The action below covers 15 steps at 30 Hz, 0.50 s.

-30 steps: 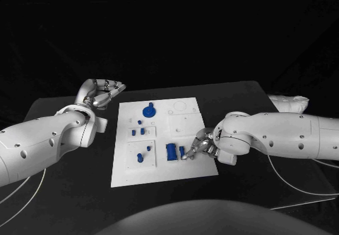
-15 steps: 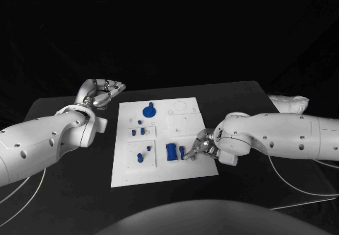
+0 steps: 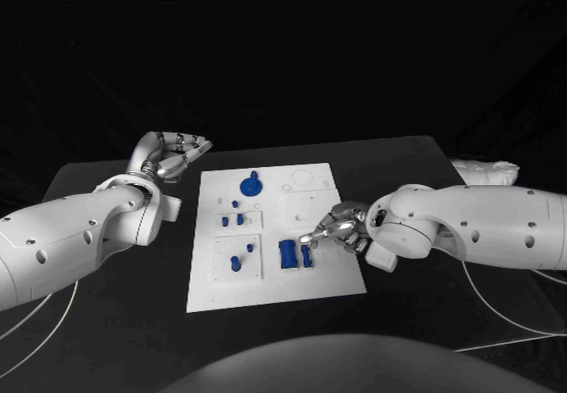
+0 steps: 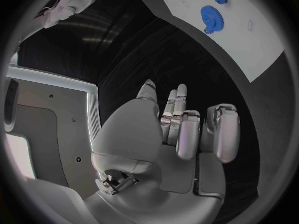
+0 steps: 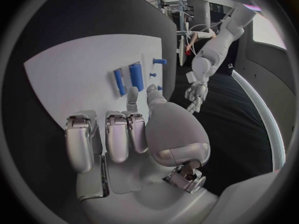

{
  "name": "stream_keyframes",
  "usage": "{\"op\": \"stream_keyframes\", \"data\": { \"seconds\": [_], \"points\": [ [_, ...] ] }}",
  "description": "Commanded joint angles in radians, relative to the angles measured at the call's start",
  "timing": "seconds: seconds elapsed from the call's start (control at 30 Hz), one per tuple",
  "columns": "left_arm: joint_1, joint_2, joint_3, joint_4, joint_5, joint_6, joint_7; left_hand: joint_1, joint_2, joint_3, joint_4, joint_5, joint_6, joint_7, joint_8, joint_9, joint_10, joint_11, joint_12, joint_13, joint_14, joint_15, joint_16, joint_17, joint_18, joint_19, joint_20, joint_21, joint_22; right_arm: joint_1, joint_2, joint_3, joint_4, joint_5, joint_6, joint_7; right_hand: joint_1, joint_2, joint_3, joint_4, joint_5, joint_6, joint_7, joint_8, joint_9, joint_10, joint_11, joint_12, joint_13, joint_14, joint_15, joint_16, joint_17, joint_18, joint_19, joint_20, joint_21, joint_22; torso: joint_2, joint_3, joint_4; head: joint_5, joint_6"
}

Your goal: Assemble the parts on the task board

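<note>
- Assembly on the task board (image 3: 325, 282) looks to us roughly midway: the white plate lies in the middle of the black tabletop (image 3: 106, 176) with several blue parts on it.
- Near its far end we see a blue gear (image 3: 249, 185) lying flat, with a small blue piece just beyond it.
- Small blue pegs (image 3: 237, 219) stand in a panel on the board's left half, and another blue piece (image 3: 234, 263) sits in the panel nearer the robot.
- We find two longer blue bars side by side in the near half: a wide one (image 3: 286, 254) and a slim one (image 3: 306, 255), both clear in the right wrist view as well.
- The right robot hand (image 3: 336, 228) hovers above the board's right edge, just beside the slim bar, fingers partly spread and holding nothing; one fingertip reaches toward that bar, though we cannot tell whether it touches.
- The left robot hand (image 3: 175, 154) is raised off the board's far left corner, well apart from the parts; its fingers are curled loosely inward with nothing in them.
- Outlined recesses on the board's right half, including a round one near the far corner, appear unfilled, so we judge that more seating remains.
- Whether the two bars are fully home in their slots we cannot say.
</note>
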<state>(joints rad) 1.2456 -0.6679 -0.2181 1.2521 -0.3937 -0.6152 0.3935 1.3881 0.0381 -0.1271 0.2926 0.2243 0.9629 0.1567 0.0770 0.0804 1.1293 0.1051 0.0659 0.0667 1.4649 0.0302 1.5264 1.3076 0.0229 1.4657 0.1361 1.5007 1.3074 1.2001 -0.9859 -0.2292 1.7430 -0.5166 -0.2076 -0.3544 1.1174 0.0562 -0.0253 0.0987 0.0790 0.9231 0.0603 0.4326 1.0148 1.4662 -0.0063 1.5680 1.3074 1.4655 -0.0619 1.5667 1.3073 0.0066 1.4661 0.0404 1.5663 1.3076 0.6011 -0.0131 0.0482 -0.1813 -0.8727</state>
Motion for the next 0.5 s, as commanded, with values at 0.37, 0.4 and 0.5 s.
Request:
{"op": "stream_keyframes", "data": {
  "seconds": [0.37,0.4,0.5],
  "points": [
    [-0.013,-0.016,0.000,0.055,0.133,-0.047,0.115,-0.036,0.046,-0.094,-0.007,0.006,-0.033,0.025,-0.005,-0.005,-0.031,0.023,0.000,-0.001,-0.518,0.046,-0.839,-0.594,0.148,-0.643,0.044,-0.984,-0.150,0.016,0.043,0.001,-0.034,0.336,-0.265,0.741,0.044,0.027,-0.118,0.101,0.053,-0.342,0.113,-0.275,-0.351,-0.869,0.219,-0.981,-0.518,-0.858,0.233,-1.032,-0.607,0.110,-0.848,0.169,-1.262,-0.338,0.000,0.0022,-0.0021,0.041,0.000],
    [-0.017,-0.017,0.000,0.061,0.160,-0.046,0.133,-0.052,0.052,-0.103,-0.008,0.006,-0.041,0.033,-0.003,-0.005,-0.044,0.032,0.003,0.000,-0.565,0.063,-0.905,-0.644,0.146,-0.681,0.059,-1.054,-0.199,0.016,0.051,0.002,-0.041,0.338,-0.260,0.767,0.043,0.017,-0.142,0.122,0.056,-0.382,0.104,-0.291,-0.391,-0.894,0.217,-1.068,-0.622,-0.897,0.243,-1.109,-0.688,0.105,-0.922,0.181,-1.359,-0.417,0.000,0.0019,-0.0018,0.044,0.000],
    [-0.030,-0.019,0.001,0.082,0.226,-0.028,0.183,-0.091,0.031,-0.118,-0.008,-0.021,-0.102,0.052,0.000,-0.010,-0.124,0.061,0.008,0.000,-0.725,0.116,-1.061,-0.779,0.137,-0.805,0.108,-1.264,-0.358,0.016,0.075,0.003,-0.061,0.342,-0.233,0.818,0.011,-0.001,-0.173,0.188,0.036,-0.621,0.050,-0.366,-0.576,-1.067,0.180,-1.231,-0.789,-1.100,0.193,-1.271,-0.827,0.120,-1.104,0.157,-1.509,-0.594,0.001,0.0029,0.0001,0.051,0.000]
  ]
}}
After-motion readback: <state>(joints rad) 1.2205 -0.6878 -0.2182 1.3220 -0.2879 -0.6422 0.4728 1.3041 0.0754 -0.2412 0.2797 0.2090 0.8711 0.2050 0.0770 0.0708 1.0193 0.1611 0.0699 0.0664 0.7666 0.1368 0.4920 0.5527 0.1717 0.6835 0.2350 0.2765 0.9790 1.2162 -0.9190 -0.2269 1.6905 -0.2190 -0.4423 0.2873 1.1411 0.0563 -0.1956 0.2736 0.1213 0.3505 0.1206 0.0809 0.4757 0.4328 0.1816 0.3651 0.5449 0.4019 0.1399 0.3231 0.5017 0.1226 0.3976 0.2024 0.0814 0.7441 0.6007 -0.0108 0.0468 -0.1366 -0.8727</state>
